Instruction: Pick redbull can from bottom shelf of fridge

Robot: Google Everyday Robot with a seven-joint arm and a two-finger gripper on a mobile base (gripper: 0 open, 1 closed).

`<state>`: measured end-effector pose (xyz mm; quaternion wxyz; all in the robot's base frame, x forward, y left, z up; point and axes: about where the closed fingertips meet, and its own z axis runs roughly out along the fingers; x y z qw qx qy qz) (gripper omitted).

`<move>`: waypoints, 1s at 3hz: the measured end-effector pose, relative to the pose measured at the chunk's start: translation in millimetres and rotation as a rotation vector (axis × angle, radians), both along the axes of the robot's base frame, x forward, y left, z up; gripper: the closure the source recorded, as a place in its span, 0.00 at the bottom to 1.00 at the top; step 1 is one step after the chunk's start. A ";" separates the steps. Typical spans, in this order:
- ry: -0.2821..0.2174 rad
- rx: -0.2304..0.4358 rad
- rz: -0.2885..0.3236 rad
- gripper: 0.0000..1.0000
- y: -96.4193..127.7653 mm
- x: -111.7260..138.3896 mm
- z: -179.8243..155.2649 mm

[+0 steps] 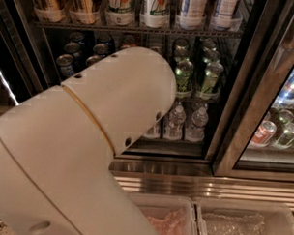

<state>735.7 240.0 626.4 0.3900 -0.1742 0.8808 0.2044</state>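
Note:
The fridge [232,123] stands before me with a dark interior and wire racks. The bottom shelf [181,144] shows only at its right part, where clear water bottles [175,122] stand. No redbull can shows there; the left part of that shelf is hidden behind my arm. My white arm link [95,137] fills the left and centre of the view. The gripper is out of view, hidden beyond the arm.
The rack above holds dark blue cans [64,66] at the left and green cans [183,74] at the right. Tall cans [155,8] line the top rack. A glass door panel [277,119] at the right shows more cans. Below are the louvred steel base [207,187] and two white bins [240,224].

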 end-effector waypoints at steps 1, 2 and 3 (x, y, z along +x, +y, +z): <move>-0.017 0.003 0.023 0.23 11.7 8.3 0.0; -0.030 0.011 0.043 0.24 22.4 14.7 0.6; -0.044 0.016 0.047 0.25 26.0 21.5 3.2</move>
